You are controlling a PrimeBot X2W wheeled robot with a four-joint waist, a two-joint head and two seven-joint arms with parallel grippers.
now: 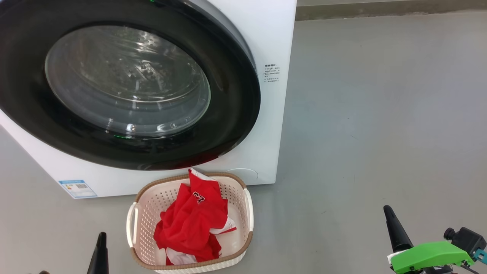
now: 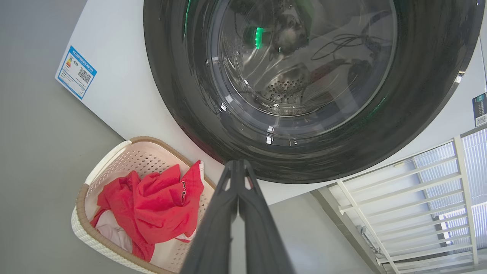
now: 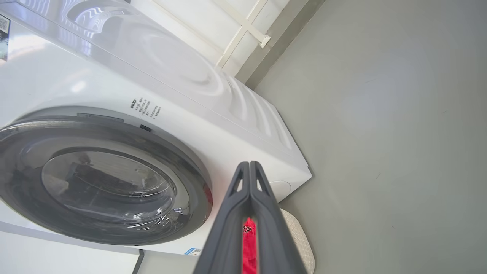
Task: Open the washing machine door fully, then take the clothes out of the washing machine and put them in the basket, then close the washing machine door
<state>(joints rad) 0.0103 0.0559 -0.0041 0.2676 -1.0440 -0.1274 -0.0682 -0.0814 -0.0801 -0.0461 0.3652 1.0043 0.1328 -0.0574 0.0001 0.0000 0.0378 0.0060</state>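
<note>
In the head view the door [image 1: 129, 83] takes up the upper left of the frame, and the top and left edges cut off its black rim. It looks shut flat against the washer [image 1: 274, 125]. The right wrist view gives the same impression, with the door [image 3: 106, 186] lying flush on the white front [image 3: 228, 114]. The glass is full of reflections, so we can make out only a patch of the perforated drum [image 2: 285, 89] in the left wrist view and cannot tell what lies inside.

The basket [image 1: 243, 190] stands on the floor [image 1: 380, 114] at lower centre, just in front of the washer. The bottom edge runs just below its near rim. The clothes [image 1: 190, 224] lie bunched inside it, one corner poking up over the far rim. We see black numerals on them, but they are creased and we cannot read them for sure. In the left wrist view the basket [image 2: 81, 201] and clothes [image 2: 152, 205] sit at lower left. In the right wrist view only a strip of red [image 3: 249, 236] shows between the finger bases, beside a piece of the basket [image 3: 300, 236].

The left gripper [image 1: 101, 247] shows as a single dark spike at the lower left, cut off by the bottom edge. Its own camera shows the fingers pressed together with nothing between them [image 2: 237, 167]. The right gripper [image 1: 393, 224] rises at the lower right above a green part [image 1: 430, 257]. Its fingers also meet tip to tip [image 3: 249, 167] and hold nothing. Both grippers are well apart from the basket and the door.

A blue label [image 1: 78, 188] sits low on the washer front, its print too small to read.
</note>
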